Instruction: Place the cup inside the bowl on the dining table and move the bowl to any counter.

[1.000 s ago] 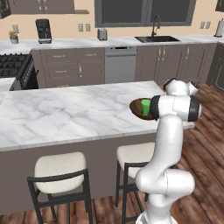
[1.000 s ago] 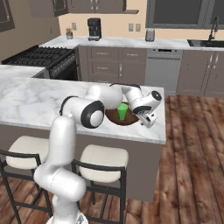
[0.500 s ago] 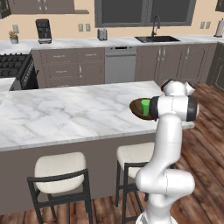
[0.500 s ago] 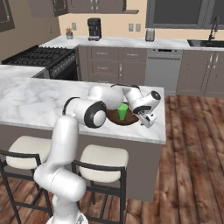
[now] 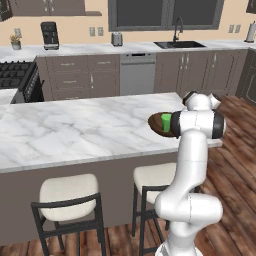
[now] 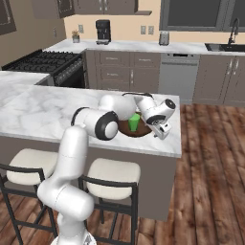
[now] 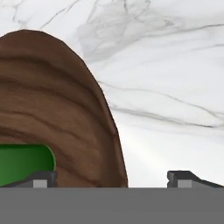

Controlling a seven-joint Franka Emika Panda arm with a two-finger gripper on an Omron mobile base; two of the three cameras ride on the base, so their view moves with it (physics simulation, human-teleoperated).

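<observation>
A small bright green tumbler-shaped cup (image 5: 165, 122) stands upright inside a wide, shallow dark brown wood-grained bowl (image 5: 156, 122) right of centre in the left base view, near the right end of the large white grey-veined marble table (image 5: 75, 131). Two cream-cushioned stools (image 5: 68, 191) sit against the grey-brown base in the lower part of that frame. The white robot arm (image 5: 192, 165) rises at lower right and bends over the bowl, covering its right side. Along the top of the frame runs a white marble wall counter (image 5: 100, 48) over grey-brown cabinets, with a black sink (image 5: 179, 44) and dark faucet at upper right.

In the right base view the arm climbs from lower left, and the fingers (image 6: 161, 133) hang at the right rim of the bowl (image 6: 138, 130), just right of centre, with the cup (image 6: 134, 122) to their left inside it. A black stove (image 6: 43, 61) lies at upper left.

In the hand view the bowl (image 7: 57, 113) takes the left half of the frame and the cup (image 7: 24, 162) shows at lower left, bare marble to the right. The two dark fingertips (image 7: 183, 178) stand wide apart at the bottom edge, straddling the bowl's rim, clamped on nothing.
</observation>
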